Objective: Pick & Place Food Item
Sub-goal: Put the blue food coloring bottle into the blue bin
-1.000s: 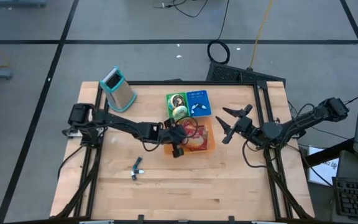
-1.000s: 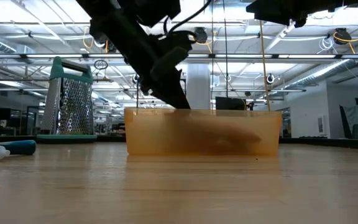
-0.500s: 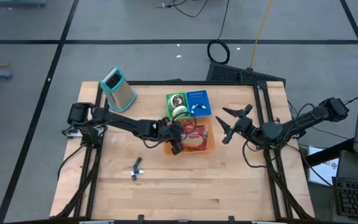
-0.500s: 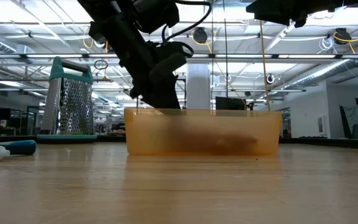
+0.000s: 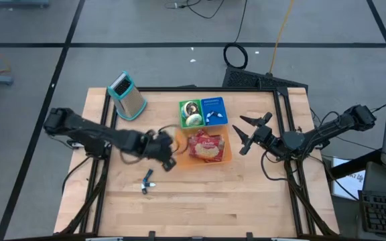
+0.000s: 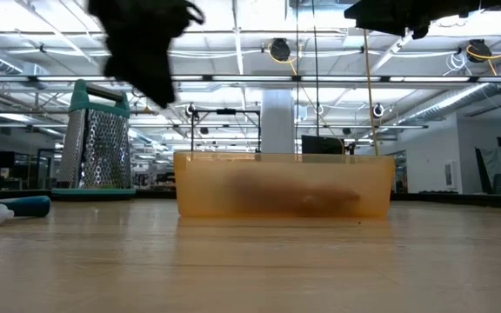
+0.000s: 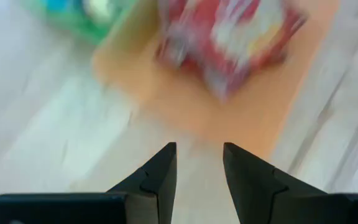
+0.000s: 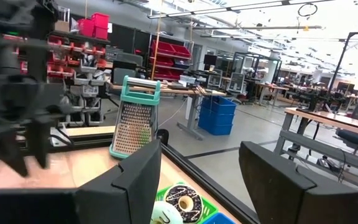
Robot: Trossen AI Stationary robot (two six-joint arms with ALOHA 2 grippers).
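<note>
Snack packet (image 5: 207,147), high view: we see it lying in the orange bin (image 5: 227,158); left claw (image 5: 168,163) just beside bin, empty. Left wrist view: fingers (image 7: 160,175) parted over tabletop (image 7: 55,137). Right wrist view: right claw (image 8: 197,180) spread, empty.

Large open robotics lab or workshop, wooden counter (image 5: 200,194) on a black frame, grey taped floor (image 5: 146,27) with loose cables, exposed ceiling trusses (image 6: 337,78) with strip lights, red storage bins (image 8: 98,25), blue crates (image 8: 216,115), workbenches (image 8: 328,124) beyond
</note>
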